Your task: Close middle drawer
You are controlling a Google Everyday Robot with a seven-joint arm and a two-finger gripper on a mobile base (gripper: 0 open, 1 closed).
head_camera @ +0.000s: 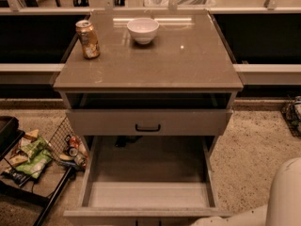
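Note:
The middle drawer (146, 194) is pulled far out of the grey-beige cabinet. It is a wide shallow box, empty inside but for a dark object at the back, with its flat front (141, 214) at the bottom edge of the view. Its handle is cut off by the frame edge. Above it, the taller-fronted top drawer (197, 122) with a small black handle (147, 127) stands slightly out. A white part of my arm (282, 197) shows at the lower right, reaching toward the right end of the open drawer's front. My gripper itself is out of view below the frame.
On the cabinet top (188, 60) stand a drink can (88, 39) at the back left and a white bowl (143, 30) at the back middle. A wire basket of snack packets (33, 154) sits on the floor to the left. Speckled floor (254, 149) lies to the right.

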